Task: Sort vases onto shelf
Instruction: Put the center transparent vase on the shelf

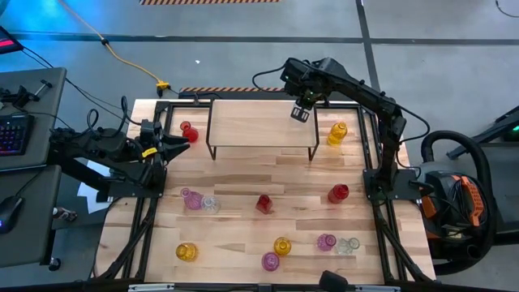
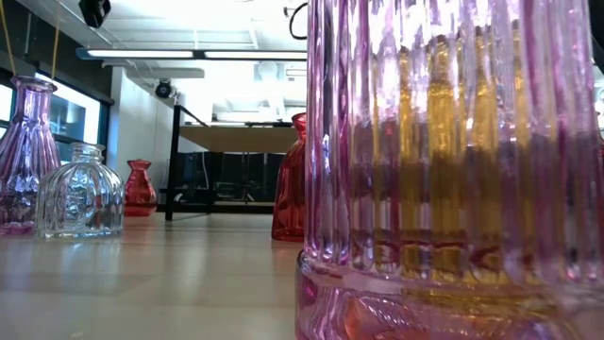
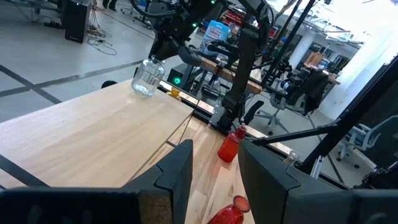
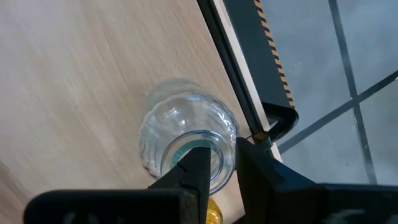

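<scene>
The shelf (image 1: pixel 259 126) stands at the table's far middle. A clear vase (image 4: pixel 186 140) stands upright on its base at the shelf's far right corner (image 3: pixel 147 78). My right gripper (image 1: pixel 302 112) hangs over it, pointing steeply down, open by a narrow gap (image 4: pixel 222 171). One finger is over the vase's mouth and the other outside the rim. My left gripper (image 3: pixel 216 171) waits open and empty by the shelf's left end (image 1: pixel 172 148). Several pink, yellow, red and clear vases stand on the table, such as a red one (image 1: pixel 264 203). My right gripper comes from above with its fingers (image 4: pixel 198 169) on either side of the clear vase's rim (image 4: pixel 231 152). The gap looks wider than the glass wall. I cannot tell whether a finger touches the rim. The vase stands upright on the shelf top.
A red vase (image 1: pixel 189 132) stands left of the shelf and a yellow one (image 1: pixel 336 134) right of it. Another red vase (image 1: pixel 338 193) stands at the right, and pink (image 1: pixel 192 199) and clear (image 1: pixel 210 204) ones at mid-left. A pink vase (image 2: pixel 453 170) fills the low view.
</scene>
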Controlling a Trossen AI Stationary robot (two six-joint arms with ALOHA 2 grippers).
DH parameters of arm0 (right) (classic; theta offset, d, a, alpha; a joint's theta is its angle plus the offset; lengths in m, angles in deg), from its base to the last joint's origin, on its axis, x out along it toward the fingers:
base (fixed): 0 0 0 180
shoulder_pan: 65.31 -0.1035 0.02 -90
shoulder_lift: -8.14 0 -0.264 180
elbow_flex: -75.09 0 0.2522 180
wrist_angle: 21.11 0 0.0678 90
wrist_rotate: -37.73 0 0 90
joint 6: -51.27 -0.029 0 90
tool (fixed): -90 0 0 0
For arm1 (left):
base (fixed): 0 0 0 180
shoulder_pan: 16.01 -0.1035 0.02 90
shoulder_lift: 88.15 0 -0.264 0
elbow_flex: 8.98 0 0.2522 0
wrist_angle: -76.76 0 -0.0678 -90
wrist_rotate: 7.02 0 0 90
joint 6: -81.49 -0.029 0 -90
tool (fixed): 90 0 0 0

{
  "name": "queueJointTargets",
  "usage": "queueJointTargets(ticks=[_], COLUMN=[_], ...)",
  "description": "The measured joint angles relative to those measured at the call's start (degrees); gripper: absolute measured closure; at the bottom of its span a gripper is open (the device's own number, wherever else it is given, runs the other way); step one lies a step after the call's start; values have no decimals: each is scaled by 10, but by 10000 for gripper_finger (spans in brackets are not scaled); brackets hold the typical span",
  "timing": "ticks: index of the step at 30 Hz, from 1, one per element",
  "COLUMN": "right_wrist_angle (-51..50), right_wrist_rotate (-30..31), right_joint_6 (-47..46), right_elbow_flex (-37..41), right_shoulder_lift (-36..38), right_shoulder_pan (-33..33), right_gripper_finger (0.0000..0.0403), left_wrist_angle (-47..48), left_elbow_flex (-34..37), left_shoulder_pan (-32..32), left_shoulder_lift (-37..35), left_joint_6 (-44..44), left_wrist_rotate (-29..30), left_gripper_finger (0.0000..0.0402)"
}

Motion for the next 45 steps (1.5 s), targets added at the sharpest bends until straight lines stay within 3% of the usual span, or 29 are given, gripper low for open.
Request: queueJointTargets(ticks=[16, 27, 45], right_wrist_angle=[1, 9, -28], right_wrist_rotate=[-5, -9, -25], right_joint_6=[3, 3, -1], right_elbow_flex=[0, 0, -24], right_shoulder_lift=[0, 1, -1], right_shoulder_pan=[0, 0, 0], right_gripper_finger=[341, 290, 288], left_wrist_angle=[0, 0, 0], left_elbow_flex=[0, 0, 0], left_shoulder_pan=[0, 0, 0], left_shoulder_lift=[0, 0, 0], left_joint_6=[0, 0, 0], left_wrist_rotate=[0, 0, 0], left_gripper_finger=[282, 282, 282])
